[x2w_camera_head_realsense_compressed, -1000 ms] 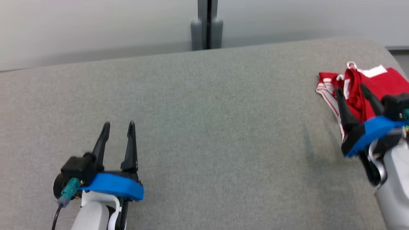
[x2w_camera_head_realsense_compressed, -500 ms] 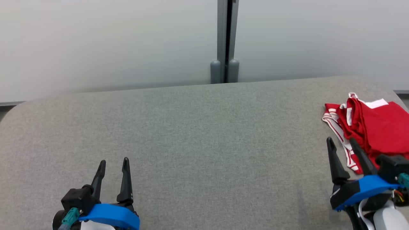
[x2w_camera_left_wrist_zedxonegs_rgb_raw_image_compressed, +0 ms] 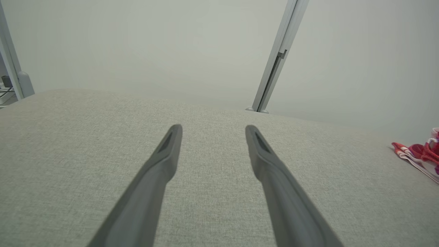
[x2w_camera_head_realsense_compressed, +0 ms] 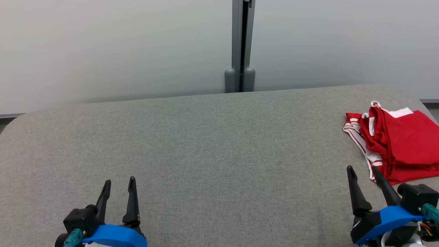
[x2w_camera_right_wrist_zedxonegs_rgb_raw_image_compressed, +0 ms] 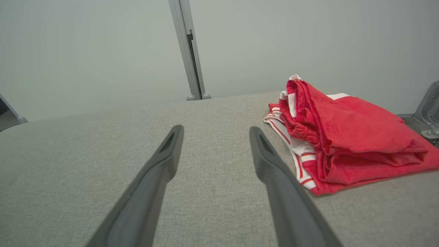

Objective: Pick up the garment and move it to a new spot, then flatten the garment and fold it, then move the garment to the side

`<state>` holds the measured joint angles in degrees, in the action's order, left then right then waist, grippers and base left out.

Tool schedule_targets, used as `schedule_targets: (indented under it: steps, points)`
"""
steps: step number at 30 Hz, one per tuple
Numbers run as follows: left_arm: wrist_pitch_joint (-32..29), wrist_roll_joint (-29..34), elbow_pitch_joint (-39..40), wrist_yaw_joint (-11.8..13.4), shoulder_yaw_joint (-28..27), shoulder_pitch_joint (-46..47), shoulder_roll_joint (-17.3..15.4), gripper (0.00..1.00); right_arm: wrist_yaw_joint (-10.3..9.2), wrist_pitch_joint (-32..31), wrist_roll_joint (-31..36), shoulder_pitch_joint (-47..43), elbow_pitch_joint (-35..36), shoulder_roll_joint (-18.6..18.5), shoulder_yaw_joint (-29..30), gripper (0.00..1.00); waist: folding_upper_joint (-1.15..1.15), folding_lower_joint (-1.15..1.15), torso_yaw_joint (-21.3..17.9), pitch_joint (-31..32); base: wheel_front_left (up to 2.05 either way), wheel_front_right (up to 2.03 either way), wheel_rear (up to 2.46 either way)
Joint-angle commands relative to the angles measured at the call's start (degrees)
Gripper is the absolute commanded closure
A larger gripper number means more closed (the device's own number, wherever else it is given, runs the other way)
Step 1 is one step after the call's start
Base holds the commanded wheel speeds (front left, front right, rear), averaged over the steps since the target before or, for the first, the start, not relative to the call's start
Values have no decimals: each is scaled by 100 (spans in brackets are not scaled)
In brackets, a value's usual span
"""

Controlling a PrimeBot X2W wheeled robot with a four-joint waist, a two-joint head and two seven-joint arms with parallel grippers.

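Observation:
The garment point(x2w_camera_head_realsense_compressed: 398, 144) is red with white stripes, folded into a compact stack at the far right of the grey padded table point(x2w_camera_head_realsense_compressed: 212, 144). It also appears in the right wrist view point(x2w_camera_right_wrist_zedxonegs_rgb_raw_image_compressed: 343, 140) and, at the edge, in the left wrist view point(x2w_camera_left_wrist_zedxonegs_rgb_raw_image_compressed: 416, 154). My right gripper point(x2w_camera_head_realsense_compressed: 363, 170) stands open just in front of the garment's near left corner, apart from it, with nothing between its fingers. My left gripper point(x2w_camera_head_realsense_compressed: 120, 181) hovers open and empty over the table's lower left.
A pale wall with a grey vertical post point(x2w_camera_head_realsense_compressed: 240, 44) rises behind the table. The table's rounded corners lie at the far left and far right. A metal bracket point(x2w_camera_right_wrist_zedxonegs_rgb_raw_image_compressed: 428, 109) shows beyond the garment in the right wrist view.
The head camera has tilted upward, so the whole picture shifted down. My right gripper has drawn back from over the garment's edge to a spot in front of it. The garment lies still.

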<state>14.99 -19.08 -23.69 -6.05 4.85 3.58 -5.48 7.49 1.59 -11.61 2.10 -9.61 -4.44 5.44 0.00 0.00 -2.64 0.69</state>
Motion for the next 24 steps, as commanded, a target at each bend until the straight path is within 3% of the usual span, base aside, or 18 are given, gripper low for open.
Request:
schedule_targets:
  steps: [1,24]
  points:
    - [22,16,-12,-17,-5,-37,-24,0,2,10,46,-75,47,11,-24,0,0,0,-12,-5,0,0,0]
    - [22,189,-69,-61,-27,77,-1,0,1,11,-4,27,-56,-20,-139,0,0,0,16,-51,0,0,0]
